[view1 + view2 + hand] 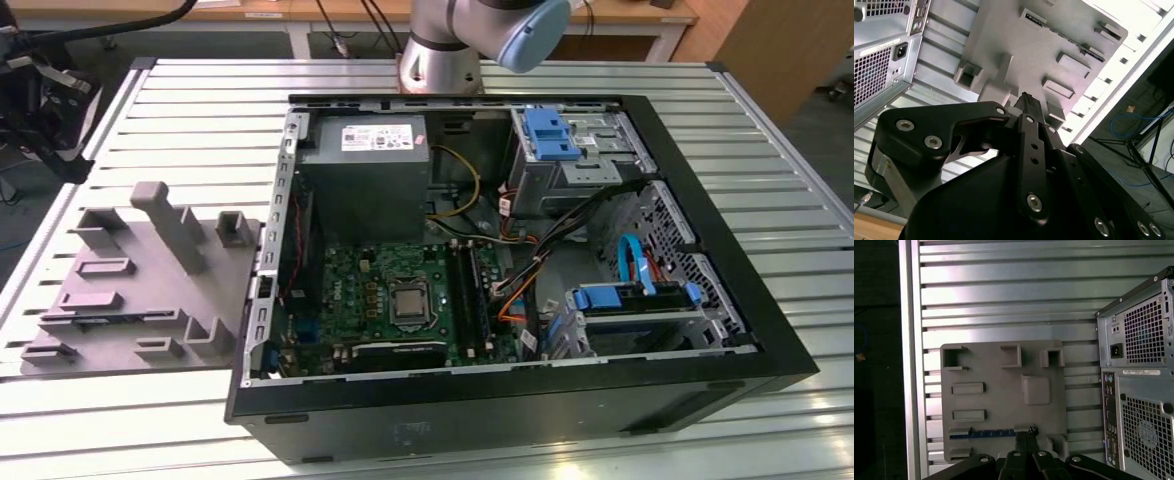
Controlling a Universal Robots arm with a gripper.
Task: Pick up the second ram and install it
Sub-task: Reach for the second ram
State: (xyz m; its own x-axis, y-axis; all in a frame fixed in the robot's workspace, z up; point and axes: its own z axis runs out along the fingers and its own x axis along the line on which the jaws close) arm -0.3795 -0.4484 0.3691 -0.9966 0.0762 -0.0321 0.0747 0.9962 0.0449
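The ribbed table (174,110) is striped silver, the moulded fixture (140,290) plain grey. The case (534,410) is black, its board (350,290) green, its brackets (550,128) bright blue. The second ram (986,433) is dark blue, the gripper (1026,432) black.

"What does the arm look like?"

"A smooth silver-grey cylindrical arm joint (441,60), topped by a pale blue rounded cap (527,30)."

"And at the wrist?"

"A matte black gripper (1026,100) of angular hinged links, dotted with round silver screw heads (933,142). Both wrist views show those bright screws at its pivots."
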